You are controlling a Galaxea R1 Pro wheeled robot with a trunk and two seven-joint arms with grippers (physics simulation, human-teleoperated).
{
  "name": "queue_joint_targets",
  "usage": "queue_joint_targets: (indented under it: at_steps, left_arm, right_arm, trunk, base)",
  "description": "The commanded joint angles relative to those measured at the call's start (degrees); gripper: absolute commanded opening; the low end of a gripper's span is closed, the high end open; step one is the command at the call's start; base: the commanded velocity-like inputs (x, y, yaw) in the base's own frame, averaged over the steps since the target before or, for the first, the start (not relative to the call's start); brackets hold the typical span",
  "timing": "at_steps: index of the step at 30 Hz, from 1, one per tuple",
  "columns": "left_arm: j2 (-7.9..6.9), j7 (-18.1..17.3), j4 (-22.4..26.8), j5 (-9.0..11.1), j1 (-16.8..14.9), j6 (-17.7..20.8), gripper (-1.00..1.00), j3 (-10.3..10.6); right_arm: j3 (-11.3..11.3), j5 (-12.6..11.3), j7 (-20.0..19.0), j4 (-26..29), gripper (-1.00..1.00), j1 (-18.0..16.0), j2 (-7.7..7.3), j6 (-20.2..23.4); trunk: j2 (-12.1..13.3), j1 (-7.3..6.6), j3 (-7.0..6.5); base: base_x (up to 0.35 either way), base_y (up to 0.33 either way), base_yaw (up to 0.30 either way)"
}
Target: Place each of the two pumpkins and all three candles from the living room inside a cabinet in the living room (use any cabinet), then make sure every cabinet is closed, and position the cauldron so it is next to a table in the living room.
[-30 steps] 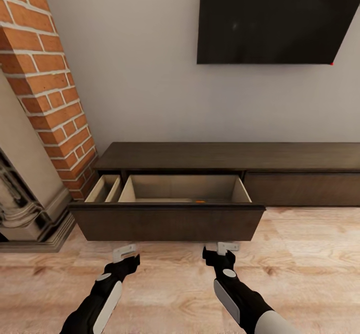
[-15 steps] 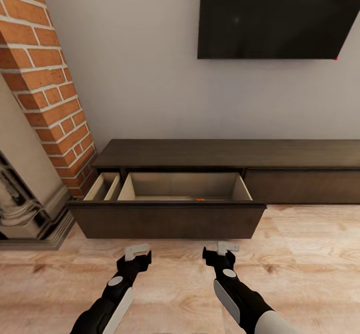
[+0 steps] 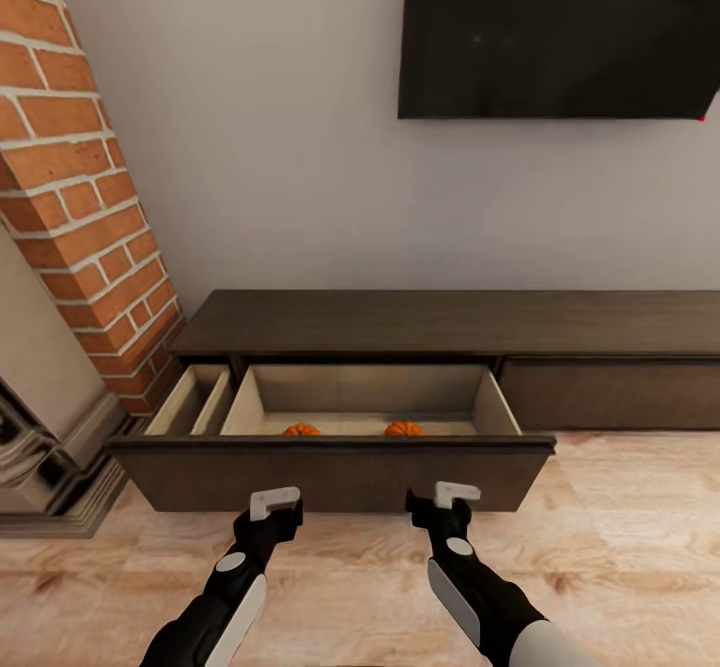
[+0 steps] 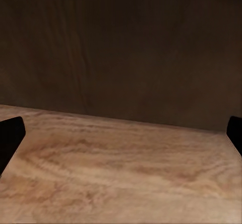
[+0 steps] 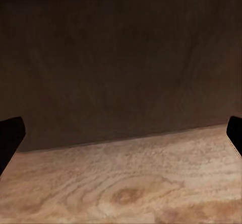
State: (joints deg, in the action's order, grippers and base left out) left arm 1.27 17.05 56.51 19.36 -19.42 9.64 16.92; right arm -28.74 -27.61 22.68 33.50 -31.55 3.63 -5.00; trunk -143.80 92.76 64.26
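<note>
Showing pumpkins (image 3: 302, 429) overhead, not wristward

Matt dark-wood cabinet (image 3: 450, 319), pale wood-grain floor (image 3: 620, 547).

- The cabinet (image 3: 450, 322), a long low dark-brown wall unit, stood against the wall with its wide left drawer (image 3: 330, 472) pulled out, showing a pale beige interior.
- Two bright-orange pumpkins (image 3: 301, 430) (image 3: 403, 428) sat inside that drawer, apart from each other, just behind its front panel, only their tops visible.
</note>
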Motion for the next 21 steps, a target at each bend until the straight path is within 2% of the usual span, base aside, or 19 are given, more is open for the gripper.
queue_joint_targets:
  at_steps: [1,8,12,21]
  left_arm:
    - [-0.01,0.00,0.00,-0.01,0.00,-0.04,1.00,0.03]
    - [0.00,0.00,0.00,-0.02,0.00,-0.34,1.00,0.15]
    - [-0.03,0.06,0.00,-0.02,0.00,-0.40,1.00,0.14]
    - [-0.01,0.09,0.00,-0.01,0.00,-0.35,1.00,0.10]
  right_arm:
    - [0.00,0.00,-0.05,-0.01,1.00,0.00,-0.01,-0.14]
    - [0.07,-0.23,-4.08,-0.02,1.00,0.00,-0.03,-0.36]
    - [0.08,-0.29,-4.49,-0.02,1.00,0.00,-0.03,-0.36]
    - [0.08,-0.34,-4.57,-0.02,1.00,0.00,-0.03,-0.37]
  trunk:
    - [0.00,0.00,0.00]
    - [0.00,0.00,0.00]
    - [0.00,0.00,0.00]
    - [0.00,0.00,0.00]
  base:
    - [0.160,0.000,0.000]
    - [0.170,0.000,0.000]
    - [0.183,0.000,0.000]
    - [0.067,0.000,0.000]
